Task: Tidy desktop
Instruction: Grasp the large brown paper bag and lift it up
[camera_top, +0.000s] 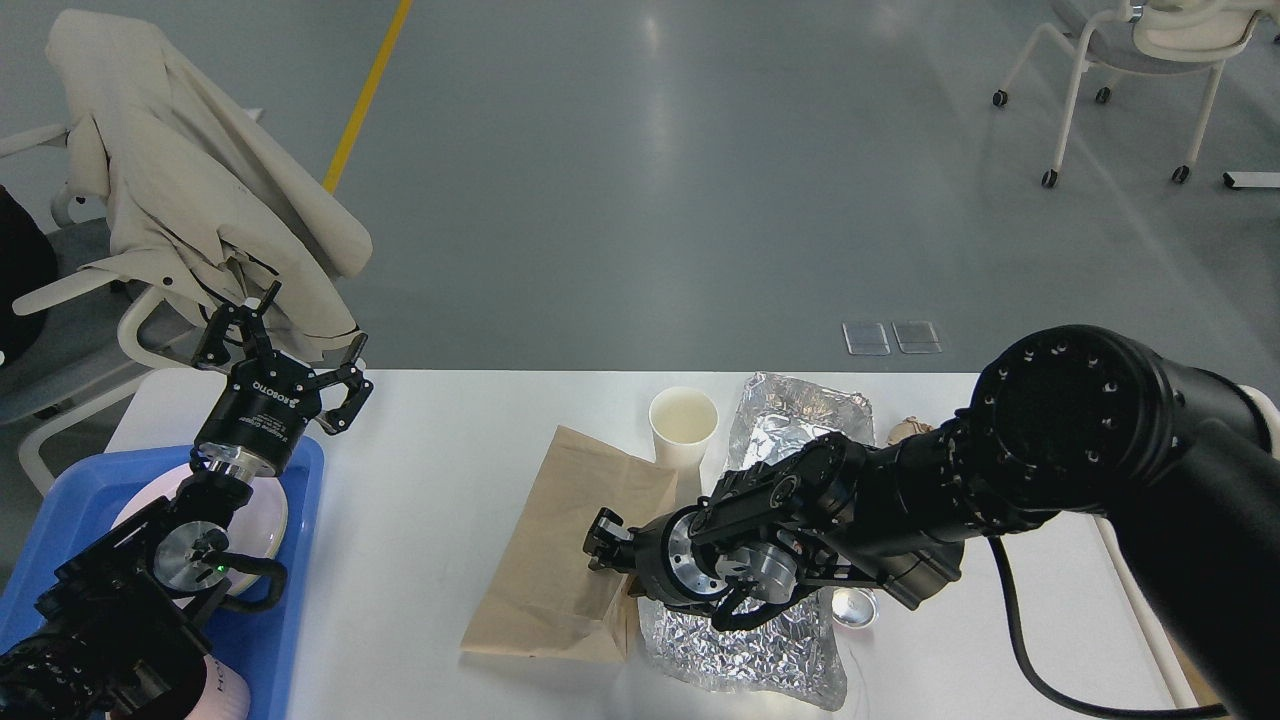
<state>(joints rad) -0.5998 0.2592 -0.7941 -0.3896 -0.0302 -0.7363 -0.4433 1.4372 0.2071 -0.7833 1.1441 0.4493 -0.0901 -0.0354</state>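
Your desktop (430, 500) spans the lower view, white, holding a brown paper bag (570, 550), a paper cup (683, 425) and crumpled foil (745, 640). Your right gripper (603, 540) sits low at the bag's right edge; you cannot tell its finger spacing. Your left gripper (285, 350) hangs with fingers spread wide above the blue tray (60, 520).
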